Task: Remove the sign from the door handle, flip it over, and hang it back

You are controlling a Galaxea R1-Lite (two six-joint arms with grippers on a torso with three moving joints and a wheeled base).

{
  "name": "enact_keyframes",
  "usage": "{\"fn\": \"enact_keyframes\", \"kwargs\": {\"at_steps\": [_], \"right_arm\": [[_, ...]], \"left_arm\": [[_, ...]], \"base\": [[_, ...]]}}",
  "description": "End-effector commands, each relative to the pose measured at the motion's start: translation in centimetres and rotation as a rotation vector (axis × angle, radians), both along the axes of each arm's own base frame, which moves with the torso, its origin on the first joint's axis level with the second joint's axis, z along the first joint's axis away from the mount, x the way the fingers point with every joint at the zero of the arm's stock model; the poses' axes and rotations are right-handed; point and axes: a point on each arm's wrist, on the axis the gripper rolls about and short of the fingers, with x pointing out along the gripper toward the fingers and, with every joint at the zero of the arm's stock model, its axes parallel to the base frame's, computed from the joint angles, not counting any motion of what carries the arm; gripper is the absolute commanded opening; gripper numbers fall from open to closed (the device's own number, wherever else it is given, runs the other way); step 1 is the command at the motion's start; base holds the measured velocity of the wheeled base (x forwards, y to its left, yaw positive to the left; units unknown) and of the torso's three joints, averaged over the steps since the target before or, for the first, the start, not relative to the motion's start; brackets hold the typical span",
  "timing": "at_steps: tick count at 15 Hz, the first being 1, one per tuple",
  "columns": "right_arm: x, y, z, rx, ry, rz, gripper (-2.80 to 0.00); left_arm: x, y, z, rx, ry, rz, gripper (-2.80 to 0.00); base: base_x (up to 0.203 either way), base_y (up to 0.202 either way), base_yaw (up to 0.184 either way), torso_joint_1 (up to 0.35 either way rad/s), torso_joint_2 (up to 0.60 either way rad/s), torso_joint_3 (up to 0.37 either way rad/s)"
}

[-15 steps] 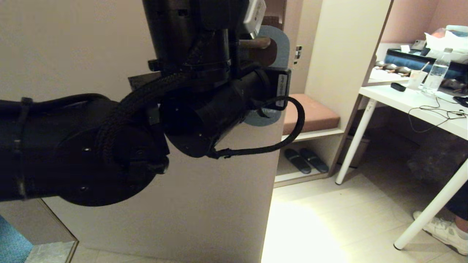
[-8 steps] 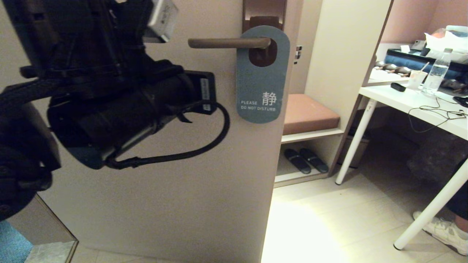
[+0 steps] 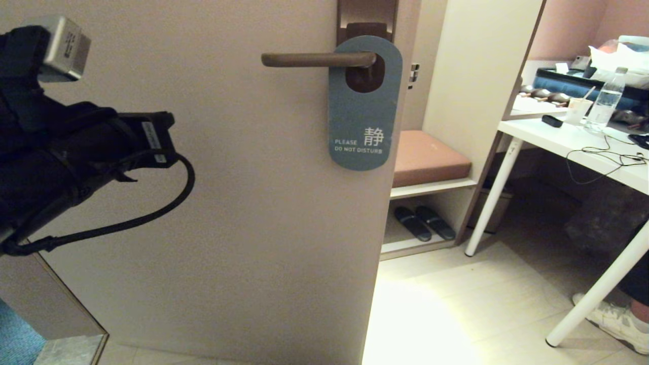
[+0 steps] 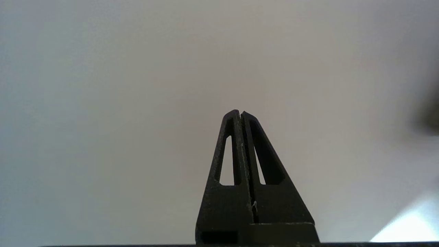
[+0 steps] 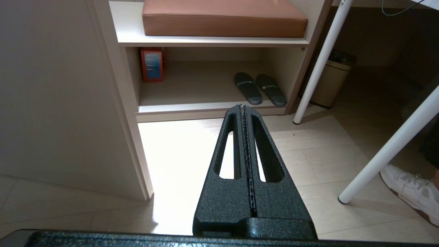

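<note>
Left gripper [image 4: 240, 113]: fingers pressed flat together, holding nothing, tips facing a plain beige surface. In the head view only the left arm [image 3: 76, 152] shows, at the left edge in front of the door [image 3: 228, 228], well apart from the handle [image 3: 317, 59]. A grey box sits on top of the arm and a black cable loops beneath it.

Right gripper [image 5: 244, 108]: fingers closed tight on each other, empty, held low and pointing over the pale floor [image 5: 308, 161] toward the shelf unit [image 5: 212, 43]. It touches nothing. It does not show in the head view.

Sign [image 3: 364, 106]: hangs on the handle, the bar passing through its round hole near the handle's pivot end, in front of the dark plate [image 3: 366, 17]. Slate-blue face outward, white lettering "PLEASE DO NOT DISTURB" and a Chinese character near the lower end. It hangs straight down, flat against the door by its right edge, rounded bottom free.

Surroundings: past the door edge, the shelf unit carries a brown cushion [image 3: 428, 158], with a pair of dark slippers [image 3: 425, 223] below. A white table [image 3: 583, 147] stands to the right with a water bottle [image 3: 606, 99] and a cup [image 3: 578, 109] on it. A sneaker [image 3: 616, 322] shows at the lower right corner.
</note>
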Motion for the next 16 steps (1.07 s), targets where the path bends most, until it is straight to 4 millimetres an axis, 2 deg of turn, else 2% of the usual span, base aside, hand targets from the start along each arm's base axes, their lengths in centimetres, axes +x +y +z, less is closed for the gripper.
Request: {"fn": "enact_keyframes", "kwargs": {"at_steps": [1,4,7,12,16], "right_arm": [[0.0,0.0,0.0,-0.001,0.000,0.001,-2.80],[0.0,0.0,0.0,-0.001,0.000,0.001,-2.80],[0.0,0.0,0.0,-0.001,0.000,0.001,-2.80],[0.0,0.0,0.0,-0.001,0.000,0.001,-2.80],[0.0,0.0,0.0,-0.001,0.000,0.001,-2.80]], "left_arm": [[-1.4,2.5,-1.0,0.001,0.003,0.081,-2.80],[-4.3,5.0,-4.1,0.023,0.044,0.159,-2.80],[-8.3,7.0,-7.3,0.048,0.065,0.215,-2.80],[-13.5,8.9,-12.7,0.039,0.034,0.260,-2.80],[-17.2,9.3,-15.3,0.028,-0.050,0.184,-2.80]], "base": [[0.000,0.000,0.000,0.000,0.00,0.000],[0.000,0.000,0.000,0.000,0.00,0.000],[0.000,0.000,0.000,0.000,0.00,0.000],[0.000,0.000,0.000,0.000,0.00,0.000],[0.000,0.000,0.000,0.000,0.00,0.000]]}}
